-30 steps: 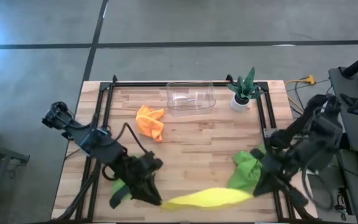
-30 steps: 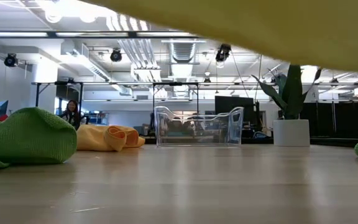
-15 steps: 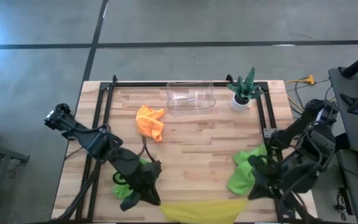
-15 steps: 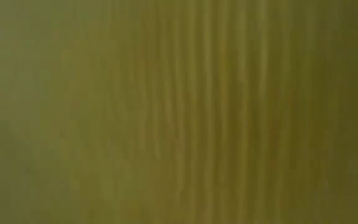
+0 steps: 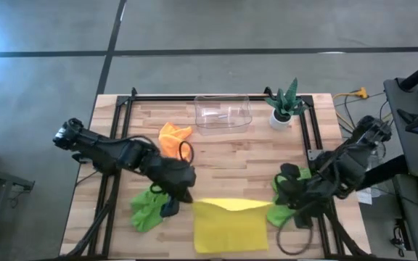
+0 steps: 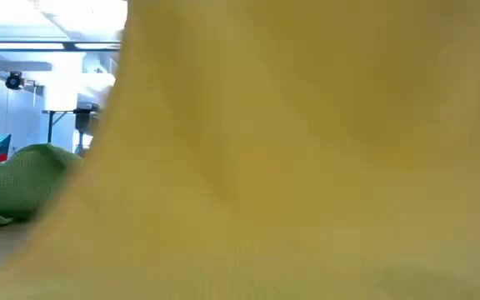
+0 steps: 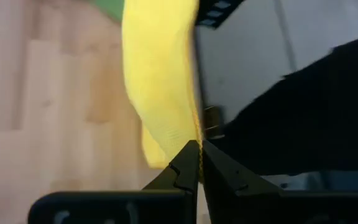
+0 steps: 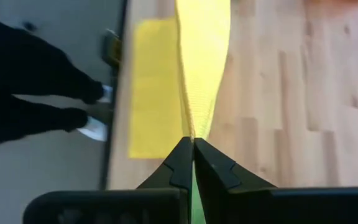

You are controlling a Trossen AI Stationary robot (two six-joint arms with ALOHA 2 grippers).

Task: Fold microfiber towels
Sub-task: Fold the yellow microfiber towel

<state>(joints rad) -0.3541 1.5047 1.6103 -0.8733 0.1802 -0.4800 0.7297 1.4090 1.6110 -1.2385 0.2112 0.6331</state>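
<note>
Both grippers are lowering the yellow towel (image 5: 229, 225) toward the table's front edge, each pinching a corner.
High view: towel hangs between left gripper (image 5: 189, 194) and right gripper (image 5: 273, 206), long axis joining them. Wrist views: each pair of fingers clamped on yellow cloth.

The yellow towel (image 6: 307, 167) blocks nearly all the low view, seemingly blurred.

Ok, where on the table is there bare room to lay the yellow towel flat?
Bare wood lies mid-table, between the orange towel, the clear bin and the plant. The front edge is crowded: the yellow towel, both green towels, left gripper and right gripper.
</note>
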